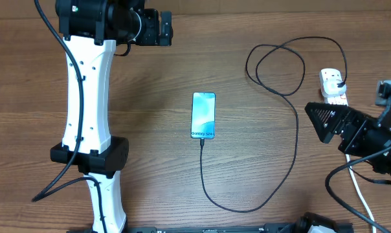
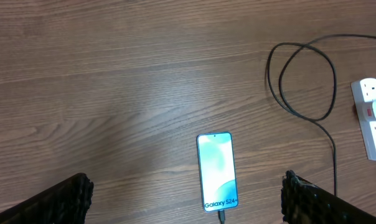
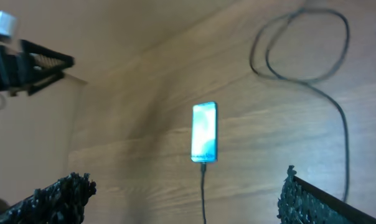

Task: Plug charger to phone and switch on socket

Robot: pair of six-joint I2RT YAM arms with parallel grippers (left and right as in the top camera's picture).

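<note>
The phone (image 1: 203, 115) lies flat mid-table with its screen lit, and also shows in the left wrist view (image 2: 216, 171) and the right wrist view (image 3: 205, 132). The charger's thin black cable (image 1: 292, 149) has its plug tip in the phone's near end (image 1: 202, 140). It runs in a curve to loops at the back right (image 2: 306, 81) and on to the socket (image 1: 333, 86). The socket is a white strip with a white plug in it (image 2: 371, 118). My left gripper (image 1: 164, 29) (image 2: 187, 186) is open and empty, high at the back left. My right gripper (image 1: 318, 123) (image 3: 185, 180) is open and empty, just in front of the socket.
A thicker white cord (image 1: 360, 194) runs from the socket towards the front edge under the right arm. The left arm's white column (image 1: 85, 97) stands at the left. Bare wooden table (image 1: 144, 162) surrounds the phone.
</note>
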